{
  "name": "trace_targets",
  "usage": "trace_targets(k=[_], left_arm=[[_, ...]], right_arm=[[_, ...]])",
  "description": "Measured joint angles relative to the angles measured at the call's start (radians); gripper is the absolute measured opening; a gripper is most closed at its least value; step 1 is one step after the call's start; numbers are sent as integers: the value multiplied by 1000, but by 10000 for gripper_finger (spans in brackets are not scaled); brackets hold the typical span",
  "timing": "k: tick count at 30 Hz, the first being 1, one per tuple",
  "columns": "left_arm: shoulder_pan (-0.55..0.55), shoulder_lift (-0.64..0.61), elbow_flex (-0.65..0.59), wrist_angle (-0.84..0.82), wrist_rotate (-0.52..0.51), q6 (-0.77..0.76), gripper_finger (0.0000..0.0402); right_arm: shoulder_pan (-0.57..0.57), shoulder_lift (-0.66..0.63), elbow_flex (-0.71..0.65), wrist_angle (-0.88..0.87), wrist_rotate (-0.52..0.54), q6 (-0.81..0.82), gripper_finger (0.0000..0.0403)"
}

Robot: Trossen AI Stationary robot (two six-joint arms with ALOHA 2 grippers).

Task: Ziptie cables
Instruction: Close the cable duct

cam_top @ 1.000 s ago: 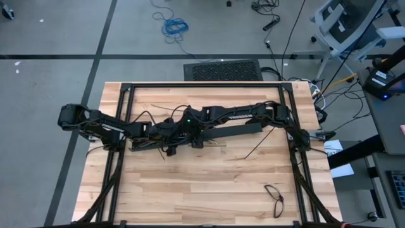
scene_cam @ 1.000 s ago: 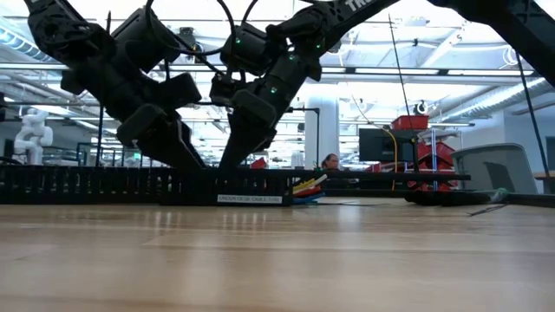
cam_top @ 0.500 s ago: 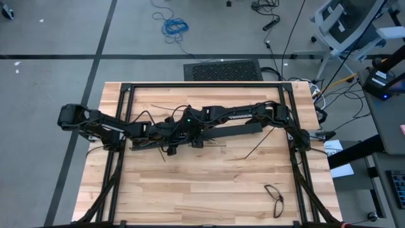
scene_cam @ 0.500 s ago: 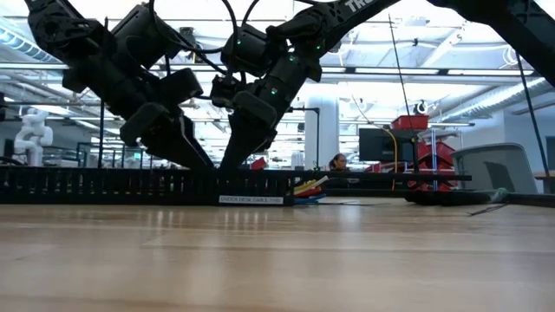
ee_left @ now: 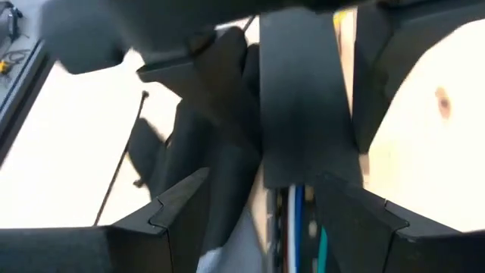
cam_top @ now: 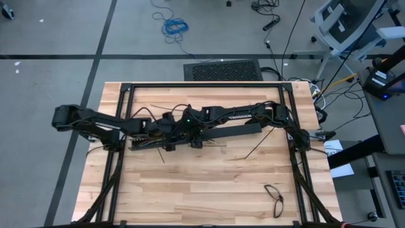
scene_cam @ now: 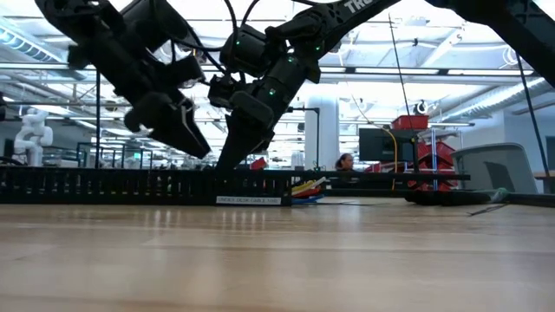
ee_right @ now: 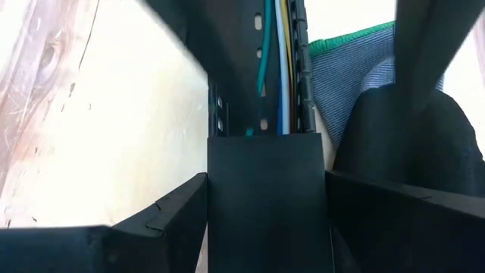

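While the right gripper (scene_cam: 227,163) is set with fingers spread astride the slotted bar (ee_right: 261,163) holding the cables (ee_right: 282,61), the left gripper (scene_cam: 198,149) is seen raised, its fingers parted, empty.

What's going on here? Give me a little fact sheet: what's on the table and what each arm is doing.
table: wooden top
long black slotted bar: lies across the table
cables: coloured wires running inside the bar
left gripper: raised above the bar, jaws apart, holding nothing visible
right gripper: down at the bar, fingers either side of it
glasses: near the table's front right corner
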Motion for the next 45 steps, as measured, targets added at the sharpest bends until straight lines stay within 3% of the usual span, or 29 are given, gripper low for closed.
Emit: trace_targets(k=[5,10,14,20,26,45], left_arm=[[-1,-122,6,-140,13,-19,231],[-1,-266,5,-341,65,-153,231],[-1,-308,5,-365,76,-239,231],[-1,-223,-17,-283,154,-283,231],[-1,-147,-21,-174,135,-288,231],[-2,26,-21,-65,133,-258,231]], right_arm=[[0,0,0,-1,0,0,242],[0,0,0,-3,2,0,242],[0,0,0,-2,2,-3,242],[0,0,0,-2,3,-4,242],[0,0,-1,-2,3,-3,242],[0,0,-1,0,4,-2,242]])
